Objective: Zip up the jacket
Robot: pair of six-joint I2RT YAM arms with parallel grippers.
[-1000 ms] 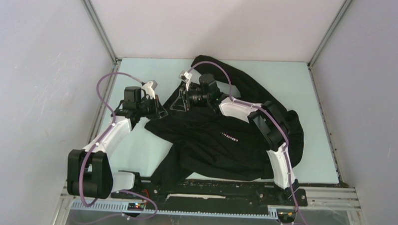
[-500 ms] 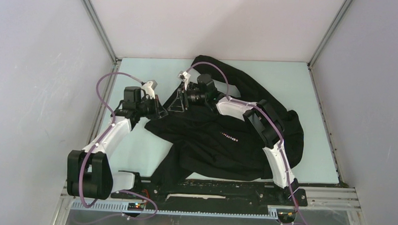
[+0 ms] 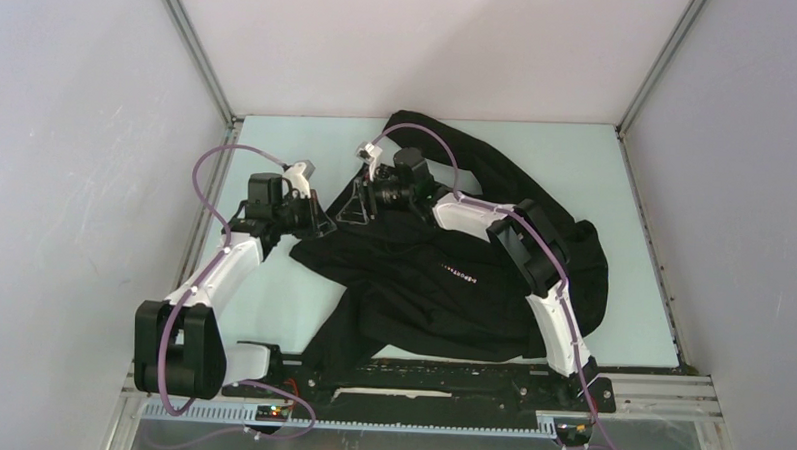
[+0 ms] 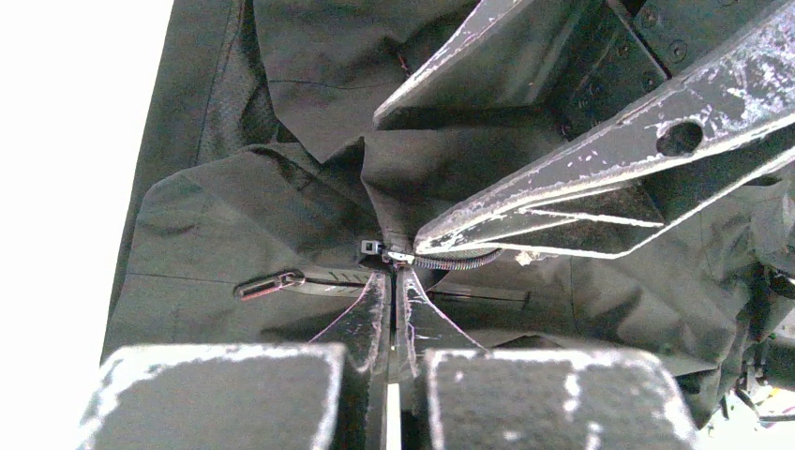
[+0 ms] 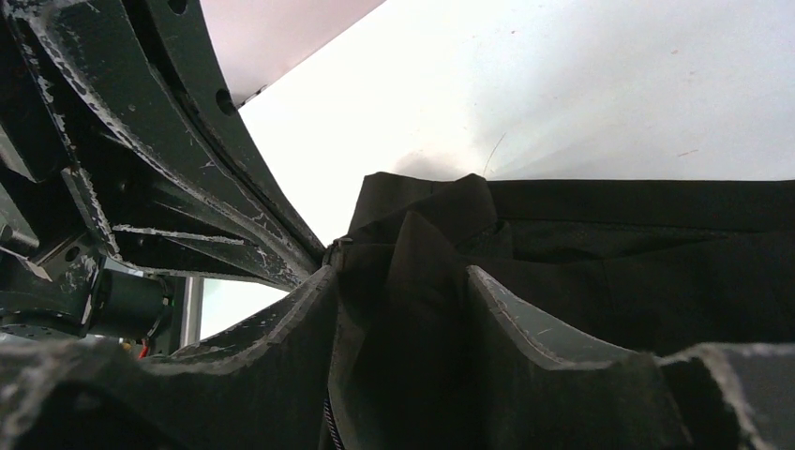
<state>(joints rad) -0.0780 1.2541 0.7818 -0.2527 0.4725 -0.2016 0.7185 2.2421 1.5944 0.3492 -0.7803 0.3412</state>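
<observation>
Your jacket (image 3: 453, 277) lies crumpled over the middle and right of the surface (image 3: 272, 306). Your left gripper (image 3: 322, 222) is pressed together on its edge by the zipper (image 4: 455, 263). Your right gripper (image 3: 354, 209), just beside it, is closing on a fold of the fabric.

jacket (image 3: 453, 277) on table (image 3: 587, 162), left claw (image 3: 321, 222) beside right claw (image 3: 353, 209)

Both arms reaching in, gripper tips meeting just beside each other
L arm (image 3: 221, 269) is bending in from the left, R arm (image 3: 538, 260) is folding across. L gripper (image 3: 326, 222) is pinching the jacket (image 3: 422, 291) w/ fingers nearly touching, while R gripper (image 3: 352, 209) is closing on a thick fold, jaws partway apart.
</observation>
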